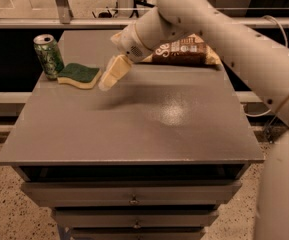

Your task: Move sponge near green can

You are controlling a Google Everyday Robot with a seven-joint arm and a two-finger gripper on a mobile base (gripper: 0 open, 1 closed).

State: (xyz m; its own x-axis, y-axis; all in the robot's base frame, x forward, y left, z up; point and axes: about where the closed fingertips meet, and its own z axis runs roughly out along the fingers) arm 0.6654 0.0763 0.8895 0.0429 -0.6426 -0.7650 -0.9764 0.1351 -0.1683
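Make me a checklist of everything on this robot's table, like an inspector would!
Surface: grey table top, shiny patch in the middle.
Job's things: sponge lies flat, green side up, close beside the upright green can at the far left corner.
Clutter: brown snack bag at the far edge.
Gripper: gripper hangs just right of the sponge.
Cables: pale cable beyond the right side.
Surroundings: drawers underneath; speckled floor.

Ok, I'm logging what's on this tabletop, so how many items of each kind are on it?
Cans: 1, the green can
Sponges: 1, the sponge
Snack bags: 1, the brown snack bag
Total: 3
The tool is not counted; it is just beside the sponge.
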